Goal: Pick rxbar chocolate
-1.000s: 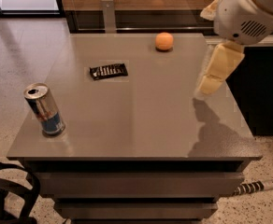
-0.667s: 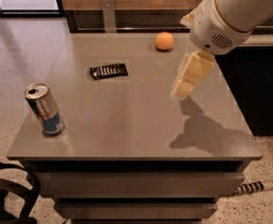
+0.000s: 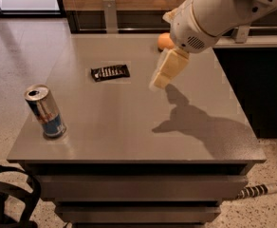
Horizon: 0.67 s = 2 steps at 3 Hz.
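Note:
The rxbar chocolate (image 3: 110, 72), a flat black bar with white print, lies on the grey table (image 3: 129, 122) left of centre toward the back. My gripper (image 3: 160, 82) hangs above the table's middle, to the right of the bar and apart from it, with cream-coloured fingers (image 3: 169, 69) pointing down-left. It holds nothing that I can see. The white arm comes in from the upper right.
A silver-and-blue drink can (image 3: 45, 111) stands near the front left edge. An orange fruit (image 3: 164, 41) sits at the back, partly hidden behind the arm. A black counter stands on the right. A dark bag strap (image 3: 10, 194) lies on the floor at lower left.
The arm and gripper have swept left across the table, from its right edge to above the middle, closer to the bar. The bar, can and orange have not moved.

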Each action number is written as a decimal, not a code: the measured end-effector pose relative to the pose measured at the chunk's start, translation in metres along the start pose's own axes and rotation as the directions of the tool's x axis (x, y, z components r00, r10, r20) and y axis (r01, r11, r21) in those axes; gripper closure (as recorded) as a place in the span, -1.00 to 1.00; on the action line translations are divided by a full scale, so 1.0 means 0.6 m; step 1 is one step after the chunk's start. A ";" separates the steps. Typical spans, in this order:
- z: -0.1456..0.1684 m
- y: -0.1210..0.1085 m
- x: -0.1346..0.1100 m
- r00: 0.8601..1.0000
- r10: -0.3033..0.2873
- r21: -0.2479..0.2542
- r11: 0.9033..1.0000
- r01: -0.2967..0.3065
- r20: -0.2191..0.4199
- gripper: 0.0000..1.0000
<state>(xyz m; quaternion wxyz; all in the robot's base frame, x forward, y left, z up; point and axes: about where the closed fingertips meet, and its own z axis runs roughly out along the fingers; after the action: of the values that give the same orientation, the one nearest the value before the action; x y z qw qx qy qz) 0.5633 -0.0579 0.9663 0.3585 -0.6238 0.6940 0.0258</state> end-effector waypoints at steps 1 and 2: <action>0.013 -0.025 -0.020 0.999 -0.035 0.007 0.999 0.035 -0.016 -1.00; 0.046 -0.065 -0.055 0.993 -0.087 0.024 0.996 0.089 -0.080 -1.00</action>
<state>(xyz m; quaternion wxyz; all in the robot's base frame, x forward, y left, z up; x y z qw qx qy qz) 0.6093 -0.0250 0.9792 0.3403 -0.6492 0.6798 -0.0241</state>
